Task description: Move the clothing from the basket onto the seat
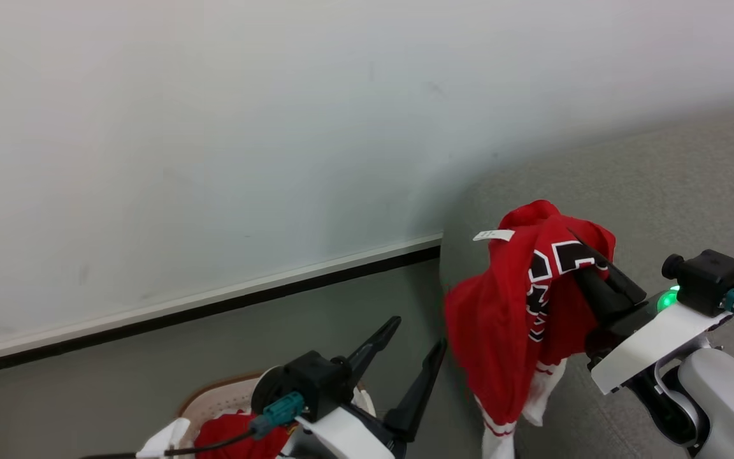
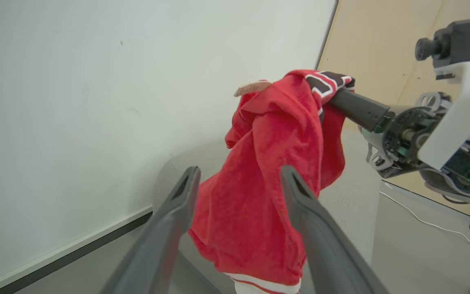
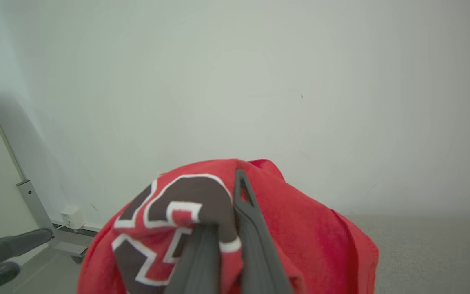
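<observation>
Pale wall (image 1: 214,127) fills the back, with a white and black skirting strip (image 1: 214,299) at its foot and grey-green floor (image 1: 118,370) below; the grey seat (image 1: 660,178) is on your right, its rounded corner against the wall.

Right hand (image 1: 574,252): fingers together, clamped on the red garment (image 1: 501,319) right at the black white-edged numerals (image 1: 564,255); in the right wrist view one finger (image 3: 241,192) lies on top of the cloth and the fabric is bunched around the other.

The garment is held up off the basket and hangs in front of the seat's corner; its white label (image 1: 494,235) sticks out near the top and its white striped trim (image 1: 497,433) dangles at the bottom; you cannot tell whether the cloth touches the seat.

Left hand (image 1: 418,331): fingers wide apart, holding nothing; it sits low, just above the basket (image 1: 204,390), fingers pointing up toward the hanging garment; in the left wrist view you see the garment between the two fingers, beyond the tips; the nearer tip is just beside the cloth edge, contact unclear.

More red clothing (image 1: 233,433) sits in the basket, partly hidden by the left wrist; a white tag on the left arm's cable shows in front of the basket's left rim.

Left wrist view also shows a tan panel (image 2: 382,41) behind the right arm and loose cables (image 2: 422,222) on the floor.
</observation>
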Motion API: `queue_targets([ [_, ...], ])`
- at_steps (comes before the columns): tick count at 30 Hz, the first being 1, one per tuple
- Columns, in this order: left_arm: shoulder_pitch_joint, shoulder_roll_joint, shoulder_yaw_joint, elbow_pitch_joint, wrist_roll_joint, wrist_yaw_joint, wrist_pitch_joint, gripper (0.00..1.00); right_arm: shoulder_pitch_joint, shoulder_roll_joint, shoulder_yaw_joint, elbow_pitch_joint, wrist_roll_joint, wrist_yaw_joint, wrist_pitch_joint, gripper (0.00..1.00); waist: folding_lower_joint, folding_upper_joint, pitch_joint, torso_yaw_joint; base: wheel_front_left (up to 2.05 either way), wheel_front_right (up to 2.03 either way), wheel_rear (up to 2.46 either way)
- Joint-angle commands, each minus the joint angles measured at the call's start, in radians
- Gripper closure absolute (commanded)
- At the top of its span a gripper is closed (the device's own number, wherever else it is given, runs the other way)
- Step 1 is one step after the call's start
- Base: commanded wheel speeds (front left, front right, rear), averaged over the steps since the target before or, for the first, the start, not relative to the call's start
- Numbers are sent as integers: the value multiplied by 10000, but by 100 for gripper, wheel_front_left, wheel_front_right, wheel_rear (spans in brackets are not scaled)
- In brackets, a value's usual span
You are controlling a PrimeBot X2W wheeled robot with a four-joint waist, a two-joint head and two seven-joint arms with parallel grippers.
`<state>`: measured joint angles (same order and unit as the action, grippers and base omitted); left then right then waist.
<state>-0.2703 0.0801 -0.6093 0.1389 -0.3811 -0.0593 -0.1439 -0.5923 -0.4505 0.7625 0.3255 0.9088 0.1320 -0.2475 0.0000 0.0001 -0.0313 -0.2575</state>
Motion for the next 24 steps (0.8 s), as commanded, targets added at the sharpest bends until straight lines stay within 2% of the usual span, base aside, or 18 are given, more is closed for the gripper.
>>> queue_targets([
  [1, -113, 40, 19, 34, 66, 40, -78, 0, 106, -85, -150, -96, -106, -25, -9, 100, 0, -1, 111, -310, 0, 0, 0],
  [7, -195, 84, -47, 28, 62, 36, -51, 0, 392, -171, -772, -322, -306, -25, 90, 100, 0, -1, 282, -623, 0, 0, 0],
  [13, -494, 184, -184, -123, 170, -36, 112, 0, 555, -158, -1676, -326, -571, -26, 196, 100, 0, -1, 840, -538, 0, 0, 0],
  [19, -1517, 473, -304, -585, 441, -251, 582, 0, -435, -125, -3374, -24, -1009, -25, 200, 100, 0, -1, 2575, -77, 0, 0, 0],
  [24, -2786, 813, -428, -1154, 732, -459, 1053, 0, -2040, -300, -5076, 684, -1591, -25, 369, 100, 0, -1, 4390, 473, 0, 0, 0],
])
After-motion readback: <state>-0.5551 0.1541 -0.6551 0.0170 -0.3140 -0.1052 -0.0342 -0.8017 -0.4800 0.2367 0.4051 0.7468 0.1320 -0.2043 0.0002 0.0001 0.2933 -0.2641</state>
